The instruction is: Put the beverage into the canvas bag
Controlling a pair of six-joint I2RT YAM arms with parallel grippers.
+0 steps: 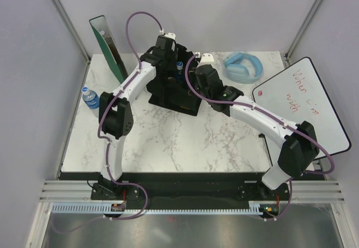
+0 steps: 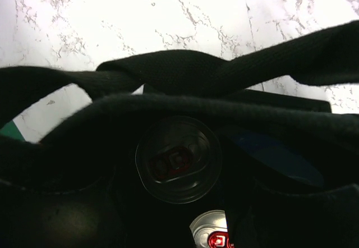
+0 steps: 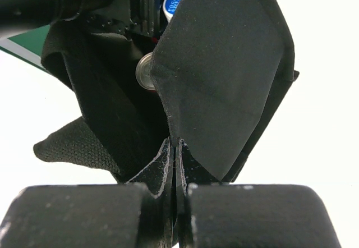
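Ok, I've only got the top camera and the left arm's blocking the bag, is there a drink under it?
Observer: Yes, a can sits inside the canvas bag, between the left gripper fingers; it's too dark to tell whether they grip it.
Operator: Anything else in there?
Observer: A second can shows its silver top next to it.
Operator: What's the right gripper doing?
Observer: Shut, pinching the bag's fabric edge.

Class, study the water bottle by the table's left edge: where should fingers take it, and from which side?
Take the water bottle round its body, below the blue cap, probably coming from the table side on its right: it seems to stand upright, close to the edge.
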